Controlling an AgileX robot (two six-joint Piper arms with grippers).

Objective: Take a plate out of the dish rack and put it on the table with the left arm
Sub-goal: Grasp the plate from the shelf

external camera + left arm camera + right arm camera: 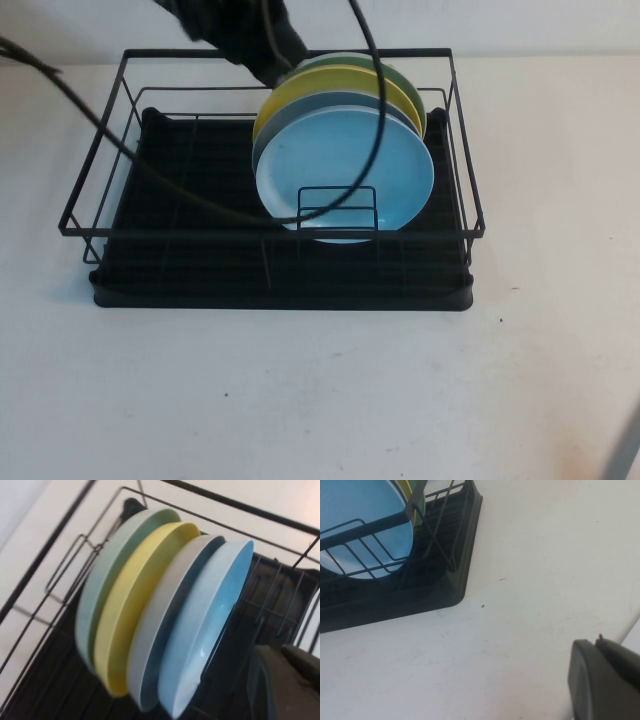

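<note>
The sky-blue plate (pixel 345 175) stands upright at the front of a row of plates in the black wire dish rack (pixel 180 262), behind a small wire holder. Behind it stand a grey-blue plate (pixel 300 112), a yellow plate (pixel 300 88) and a green plate (pixel 395 78). My left gripper (pixel 265 68) hangs over the rack's back rail, at the upper left edge of the plates. In the left wrist view the left gripper (pixel 286 682) is beside the sky-blue plate (pixel 210 625), apart from it. My right gripper (pixel 607 682) is over the bare white table (pixel 535 580), off the rack's right front corner.
The rack's ribbed drip tray (pixel 447 587) sits mid-table, with open tray floor (pixel 190 200) left of the plates. The left arm's black cables (pixel 375 110) cross in front of the plates. White table (pixel 320 400) lies in front of the rack and on both sides.
</note>
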